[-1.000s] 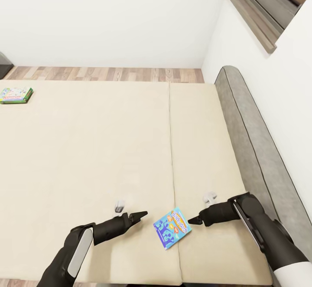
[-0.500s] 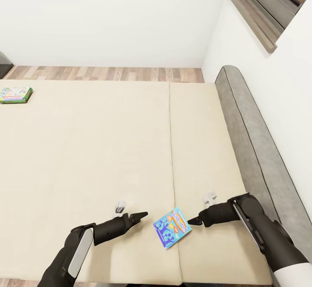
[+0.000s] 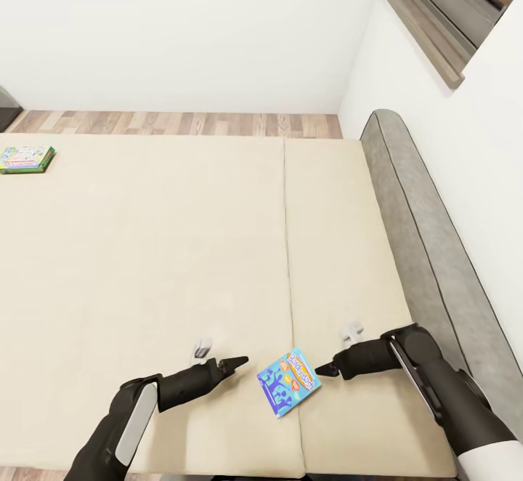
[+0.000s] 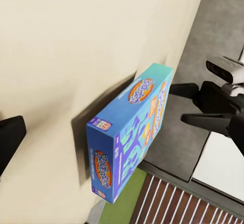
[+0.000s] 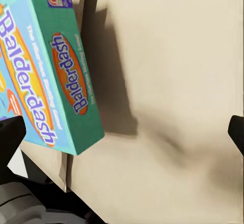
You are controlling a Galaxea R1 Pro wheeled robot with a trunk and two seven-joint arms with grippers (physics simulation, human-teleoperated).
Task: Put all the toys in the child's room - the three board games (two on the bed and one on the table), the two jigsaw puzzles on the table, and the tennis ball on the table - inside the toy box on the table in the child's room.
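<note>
A beige bed [image 3: 181,248] spans the head view. A blue board game [image 3: 288,381] lies at lower centre, between the left fingers [image 3: 238,360] and right fingers [image 3: 322,370], neither gripping; their spread is seemingly wide. A green board game [image 3: 26,158] sits at upper left.

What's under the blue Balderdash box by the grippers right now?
The Balderdash box lies flat on the beige bed, across the mattress seam, between the left gripper and the right gripper. Only mattress shows around its edges; the patch directly beneath is covered.
</note>
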